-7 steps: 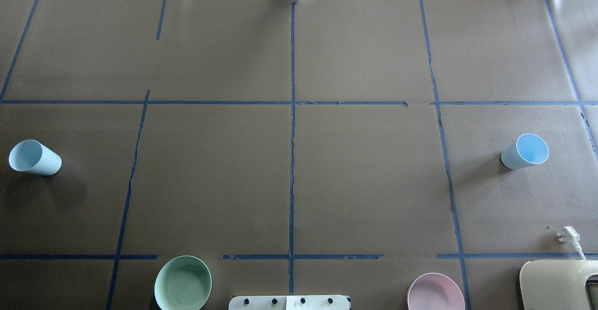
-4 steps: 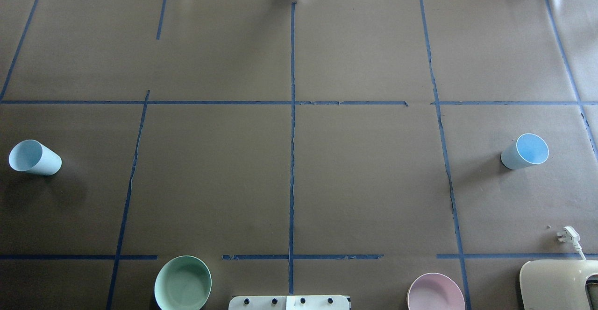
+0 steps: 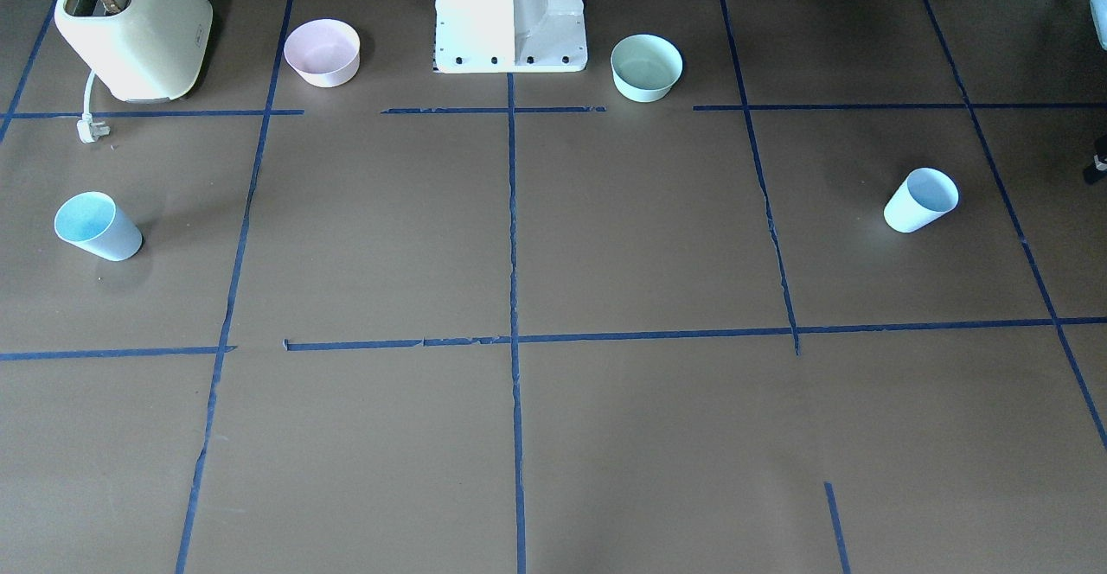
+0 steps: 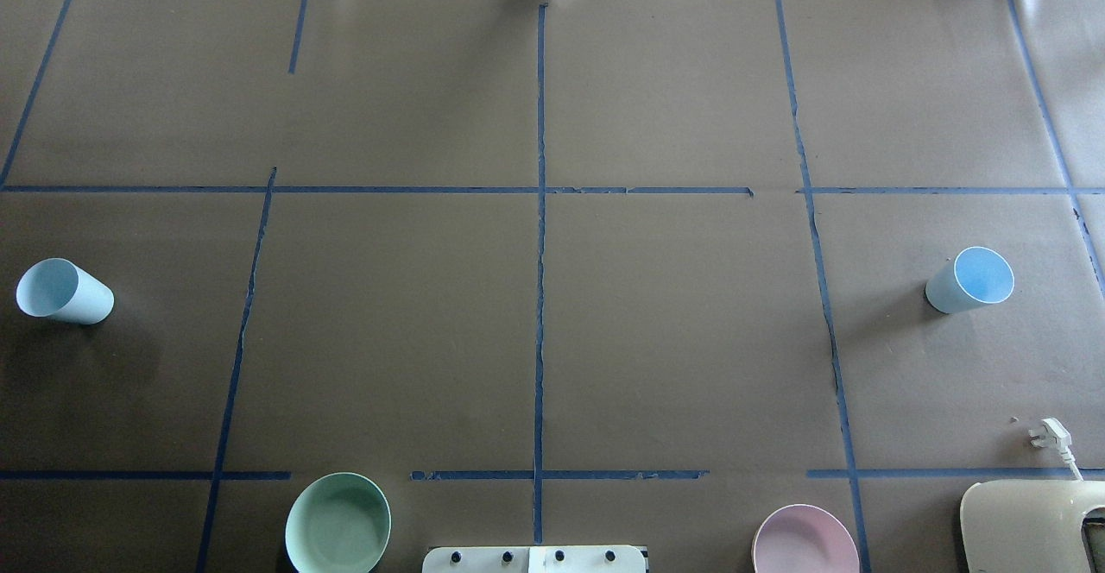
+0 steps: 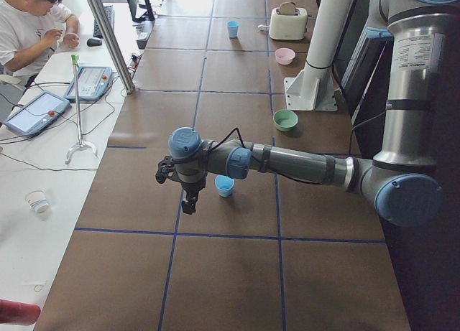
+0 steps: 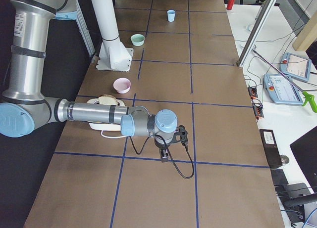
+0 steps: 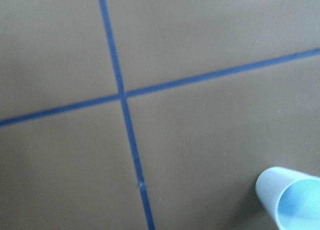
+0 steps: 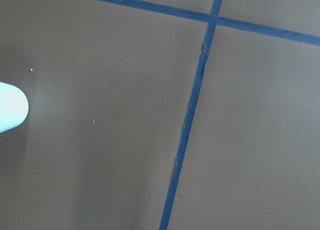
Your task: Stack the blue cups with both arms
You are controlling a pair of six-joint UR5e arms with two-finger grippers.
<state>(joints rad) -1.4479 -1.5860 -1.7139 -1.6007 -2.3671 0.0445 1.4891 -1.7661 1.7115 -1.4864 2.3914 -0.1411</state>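
Pale-blue left cup (image 4: 65, 292) and right cup (image 4: 969, 280) stand upright, well apart.

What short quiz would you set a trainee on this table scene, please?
1. True or false: the left blue cup and the right blue cup are nested together.
2. The pink bowl sits on the same side of the table as: A) the toaster B) the left blue cup.
3. Fill in: both cups stand with their mouths facing ____.
Key: 1 false; 2 A; 3 up.
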